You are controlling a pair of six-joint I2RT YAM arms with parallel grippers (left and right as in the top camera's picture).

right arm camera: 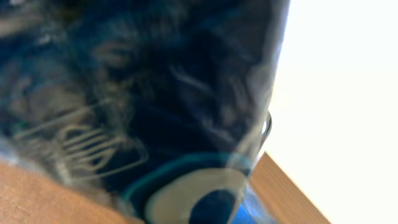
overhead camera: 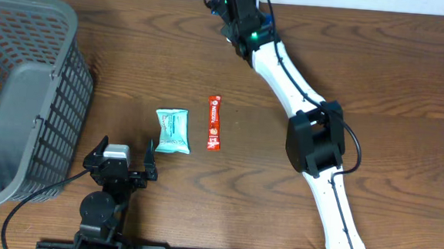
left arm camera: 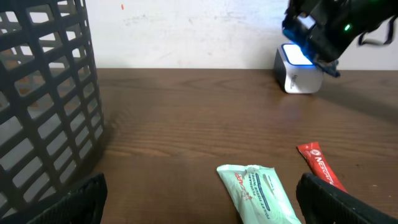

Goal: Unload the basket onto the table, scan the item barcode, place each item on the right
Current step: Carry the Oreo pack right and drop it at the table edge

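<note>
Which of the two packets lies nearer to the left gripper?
The wide mint-green packet, just ahead of the left gripper; the thin red stick packet lies beyond it.

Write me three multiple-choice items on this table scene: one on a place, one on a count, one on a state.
1. The red stick packet lies: A. beside the mint-green packet on the table; B. at the table's far edge; C. in the left gripper.
2. Packets lying loose on the table: A. one; B. two; C. four.
3. The left gripper is: A. open and empty; B. shut on a packet; C. shut and empty.
Key: 1 A, the two lie side by side on the wood; 2 B, only the red and the mint-green one lie there; 3 A, its fingers stand wide apart, gripping nothing.
</note>
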